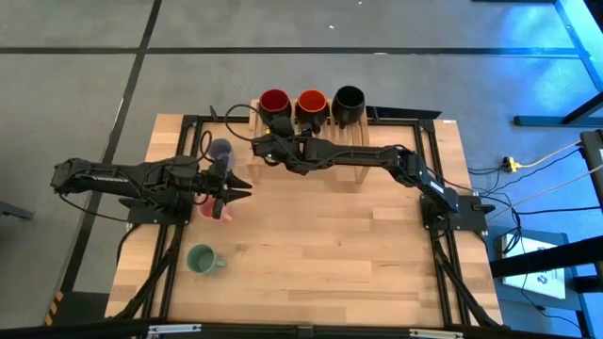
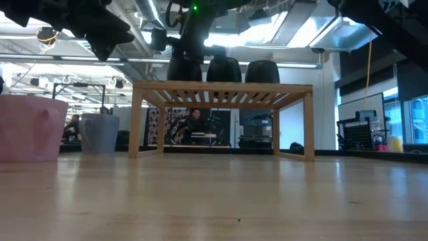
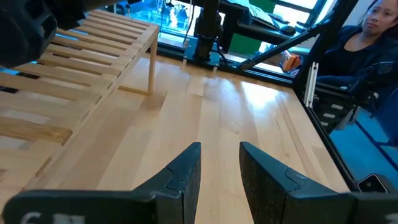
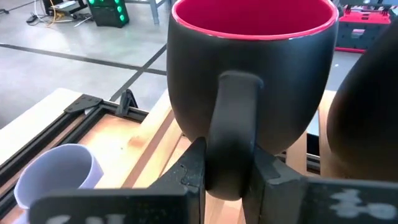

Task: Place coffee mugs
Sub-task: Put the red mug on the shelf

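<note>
right gripper is clamping the handle of the dark red-lined ceramic mug, sitting on the slatted wooden rack beside two more mugs | left gripper is hovering with jaws apart, empty, over the pink mug | lavender mug, green mug are standing on the wooden table

A slatted wooden rack stood at the far side of the wooden table, reaching out past the working tool toward the far edge. A black metal frame bordered the tabletop. Beyond the idle tool's side sat a person in dark clothing.
</note>
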Robot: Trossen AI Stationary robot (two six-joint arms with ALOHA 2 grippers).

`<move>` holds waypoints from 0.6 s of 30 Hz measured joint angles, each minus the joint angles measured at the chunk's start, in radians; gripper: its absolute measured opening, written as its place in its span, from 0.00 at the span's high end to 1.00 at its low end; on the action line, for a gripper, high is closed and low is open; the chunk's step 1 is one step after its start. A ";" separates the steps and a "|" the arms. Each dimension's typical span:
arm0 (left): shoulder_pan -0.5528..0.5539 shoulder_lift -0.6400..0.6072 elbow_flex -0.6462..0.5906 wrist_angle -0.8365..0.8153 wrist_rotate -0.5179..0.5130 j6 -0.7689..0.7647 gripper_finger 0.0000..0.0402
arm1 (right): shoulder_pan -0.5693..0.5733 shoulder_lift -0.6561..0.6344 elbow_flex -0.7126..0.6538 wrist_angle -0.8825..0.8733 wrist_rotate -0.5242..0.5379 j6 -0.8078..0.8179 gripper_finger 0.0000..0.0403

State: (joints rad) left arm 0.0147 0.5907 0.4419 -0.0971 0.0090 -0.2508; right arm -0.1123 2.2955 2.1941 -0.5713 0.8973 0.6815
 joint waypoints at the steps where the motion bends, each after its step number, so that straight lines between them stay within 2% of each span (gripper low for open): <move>1: 0.000 0.000 0.000 0.000 0.000 0.000 0.74 | 0.000 0.000 0.000 0.000 -0.001 0.000 0.89; 5: 0.000 0.000 0.000 0.000 0.000 0.000 0.74 | 0.000 0.000 0.000 -0.002 -0.007 0.000 0.87; 12: 0.000 0.000 0.000 0.000 -0.001 0.000 0.74 | 0.000 -0.003 0.003 0.005 0.010 0.018 0.65; 18: 0.000 0.000 0.000 0.000 -0.001 0.000 0.74 | 0.009 -0.005 0.018 -0.028 0.005 0.017 0.54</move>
State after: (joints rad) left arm 0.0147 0.5907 0.4419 -0.0975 0.0078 -0.2508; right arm -0.1035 2.2904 2.2116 -0.5989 0.9020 0.6986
